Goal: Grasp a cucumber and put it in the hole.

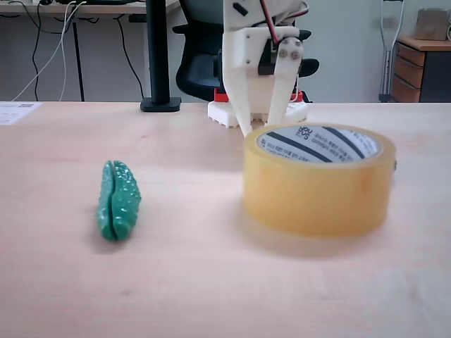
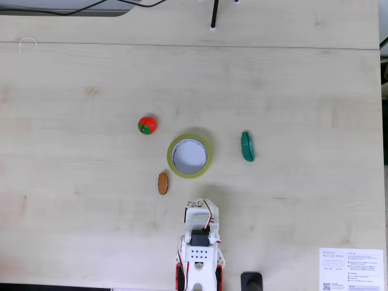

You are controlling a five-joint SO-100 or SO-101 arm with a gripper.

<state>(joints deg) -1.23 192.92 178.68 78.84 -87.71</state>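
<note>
Teal-green cucumber (image 1: 118, 200) lies on its side on the pale wooden counter (image 1: 211, 282), well apart from the yellowish tape roll (image 1: 317, 184), whose hole (image 2: 189, 155) stands open. Behind the roll hangs the white tool (image 1: 262, 129), its fingers closed and holding nothing. A red tomato (image 2: 147, 125) and a brown oval piece (image 2: 162, 183) flank the roll from above.

Arm folded back, pincer pointing down

The white pincer (image 1: 259, 127) hangs at the far side of the low fixed view, fingers closed, holding nothing.
</note>
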